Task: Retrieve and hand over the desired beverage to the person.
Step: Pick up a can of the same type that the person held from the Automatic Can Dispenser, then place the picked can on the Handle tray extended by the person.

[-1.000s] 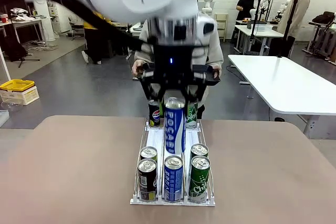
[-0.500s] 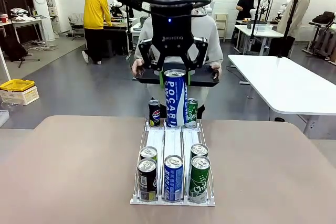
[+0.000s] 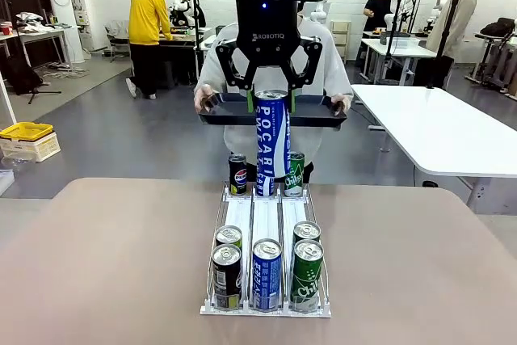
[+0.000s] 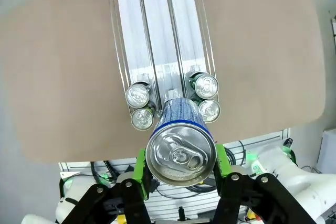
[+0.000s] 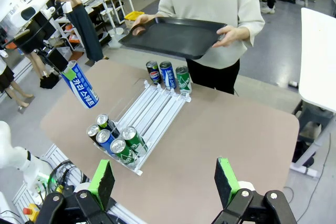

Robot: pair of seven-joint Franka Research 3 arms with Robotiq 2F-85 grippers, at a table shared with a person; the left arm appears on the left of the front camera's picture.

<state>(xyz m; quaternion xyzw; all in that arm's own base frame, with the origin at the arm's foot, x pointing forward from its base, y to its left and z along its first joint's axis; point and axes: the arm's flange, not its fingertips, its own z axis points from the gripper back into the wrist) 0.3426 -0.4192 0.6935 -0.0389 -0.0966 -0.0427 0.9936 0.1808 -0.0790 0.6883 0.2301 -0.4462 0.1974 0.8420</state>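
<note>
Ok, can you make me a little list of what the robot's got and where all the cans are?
left gripper: shut on the tall blue can, upright in the air above the rack
right gripper: open, holding nothing
person: at the far side of the table, holding a black tray with nothing on it
rack, robot's end: five cans
rack, person's end: three cans
handover: not yet done
</note>
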